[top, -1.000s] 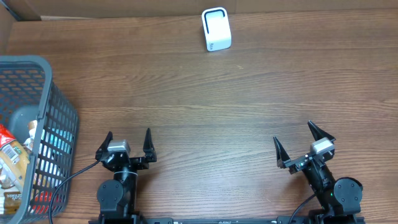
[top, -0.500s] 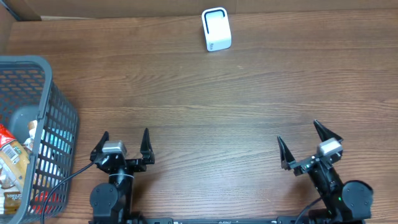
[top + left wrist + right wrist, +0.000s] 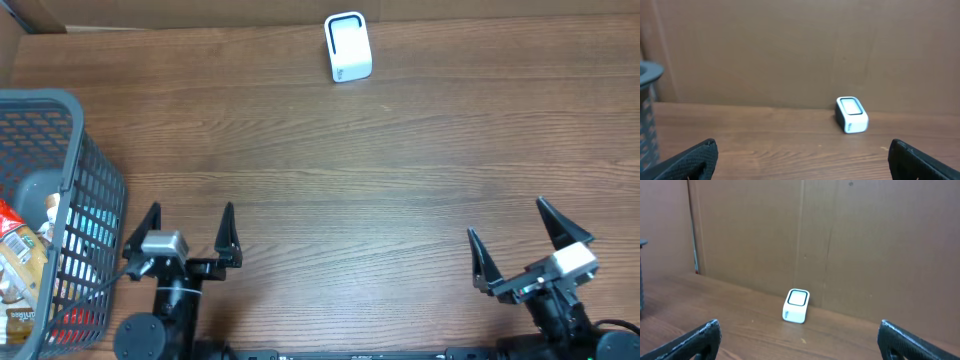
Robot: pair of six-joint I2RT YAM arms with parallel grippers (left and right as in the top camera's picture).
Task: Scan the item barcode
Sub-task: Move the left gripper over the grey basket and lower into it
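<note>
As neither claw held anything, we judged the scan not yet begun: picking an item and presenting its barcode all lay ahead. We saw a brown wood-grain surface (image 3: 380, 160) backed by a cardboard wall (image 3: 790, 50). At the left edge stood a grey basket (image 3: 60, 110) holding the packaged items (image 3: 15, 250). Near the front edge, the left claw (image 3: 190, 215) and right claw (image 3: 506, 220) both stood wide apart, empty. The small white scanner (image 3: 348, 46) sat at the far edge.

scanner (image 3: 348, 47): white (dark-rimmed face) | basket (image 3: 95, 215): grey lattice | table (image 3: 350, 160): brown woodgrain
</note>
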